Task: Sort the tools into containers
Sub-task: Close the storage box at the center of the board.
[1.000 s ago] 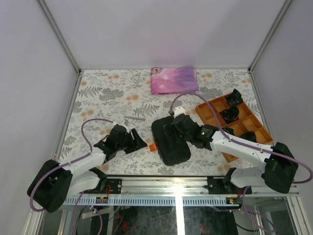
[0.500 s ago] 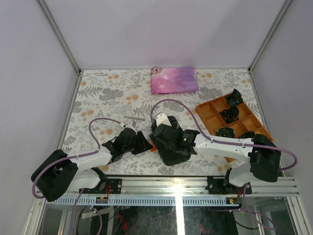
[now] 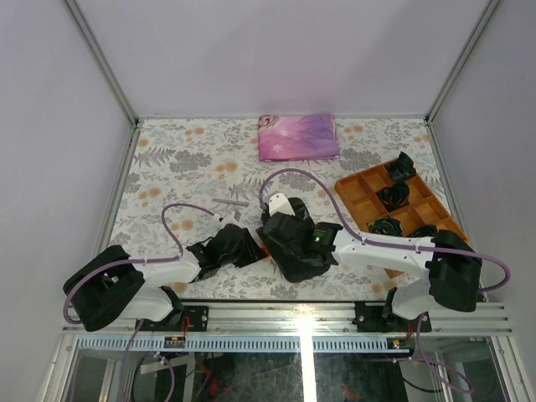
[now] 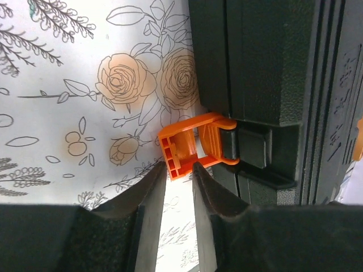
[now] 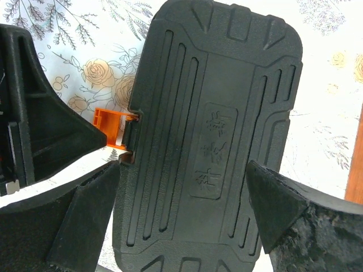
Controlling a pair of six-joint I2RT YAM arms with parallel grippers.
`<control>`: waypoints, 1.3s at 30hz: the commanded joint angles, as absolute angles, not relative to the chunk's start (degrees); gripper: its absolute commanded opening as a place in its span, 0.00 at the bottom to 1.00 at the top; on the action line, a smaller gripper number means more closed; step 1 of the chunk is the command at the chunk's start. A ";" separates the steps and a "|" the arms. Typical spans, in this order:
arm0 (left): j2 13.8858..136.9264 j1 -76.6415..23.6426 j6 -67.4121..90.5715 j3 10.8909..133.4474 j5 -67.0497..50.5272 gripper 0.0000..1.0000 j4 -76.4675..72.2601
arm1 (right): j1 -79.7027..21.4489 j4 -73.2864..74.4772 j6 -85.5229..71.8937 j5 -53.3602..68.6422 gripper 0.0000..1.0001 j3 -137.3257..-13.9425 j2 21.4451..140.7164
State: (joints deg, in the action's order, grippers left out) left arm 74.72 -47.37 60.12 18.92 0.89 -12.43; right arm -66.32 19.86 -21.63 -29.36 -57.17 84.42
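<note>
The container, a black tool case (image 3: 299, 268), lies closed near the table's front edge, its ribbed lid (image 5: 215, 113) facing up. An orange latch (image 4: 190, 144) sticks out flipped open from its left side (image 4: 266, 73). My left gripper (image 4: 178, 170) has narrowed its jaws onto the latch's near corner; from above it (image 3: 251, 248) sits just left of the case. My right gripper (image 5: 184, 207) hangs wide open over the lid, one finger at the left rim, the other above the lid's right part. No tools show.
An orange divided tray (image 3: 366, 189) with black coiled bundles (image 3: 394, 197) stands at the right. A folded pink-purple cloth (image 3: 299, 136) lies at the back. A slim grey rod (image 3: 229, 202) rests on the floral tablecloth behind the left arm.
My left gripper slid right to the latch and its jaws narrowed onto it. The right arm shifted slightly left over the case a second ago, then slowed almost to a stop.
</note>
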 commanded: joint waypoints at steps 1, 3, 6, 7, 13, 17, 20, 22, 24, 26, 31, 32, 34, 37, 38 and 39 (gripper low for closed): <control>79.26 -49.77 61.95 16.46 5.26 0.24 -2.65 | -66.90 17.93 -21.66 -30.12 0.99 -56.50 82.78; 79.90 -50.13 62.41 16.34 5.96 0.21 -2.20 | -67.26 17.15 -21.04 -29.71 0.99 -56.06 82.86; 81.39 -50.32 62.64 16.59 6.47 0.16 -1.70 | -67.73 16.85 -19.90 -29.44 0.99 -56.38 84.06; 81.80 -50.28 62.71 16.65 6.63 0.15 -1.59 | -67.95 17.31 -19.60 -29.60 0.99 -56.71 84.89; 83.19 -50.27 63.19 16.76 7.09 0.11 -1.06 | -70.54 19.81 -18.14 -32.67 0.99 -58.45 89.90; 83.20 -50.27 63.12 17.03 7.62 0.10 -0.09 | -71.85 22.67 -18.17 -37.75 0.99 -59.24 92.27; 83.43 -50.29 62.97 17.13 7.93 0.10 0.37 | -72.13 25.31 -19.05 -41.81 0.99 -60.01 93.73; 83.81 -50.27 62.85 17.35 8.10 0.10 0.92 | -72.14 27.09 -19.84 -44.25 0.99 -60.20 93.83; 84.22 -50.27 62.71 17.72 8.39 0.10 1.56 | -72.16 28.28 -20.53 -46.33 0.99 -60.04 93.04; 84.41 -50.27 62.54 18.04 8.49 0.10 2.06 | -72.15 28.80 -20.75 -47.78 0.99 -59.68 91.53; 84.34 -50.27 62.23 18.60 9.45 0.10 3.56 | -72.07 29.36 -19.47 -49.40 0.99 -59.16 86.67; 84.35 -50.25 62.16 18.61 9.52 0.10 3.66 | -72.07 29.65 -19.36 -49.71 0.99 -59.15 85.74; 84.34 -50.28 62.14 18.68 9.49 0.10 3.69 | -71.94 30.23 -19.17 -50.23 0.99 -59.10 84.11; 84.39 -50.28 62.05 18.81 9.37 0.09 3.90 | -71.08 30.83 -19.30 -50.14 0.98 -58.48 81.37; 84.38 -50.27 61.98 18.78 9.32 0.09 4.03 | -70.61 30.99 -19.33 -49.99 0.98 -58.19 80.41; 84.43 -50.33 61.96 18.88 9.45 0.09 4.10 | -70.03 31.16 -19.38 -49.56 0.98 -57.90 79.21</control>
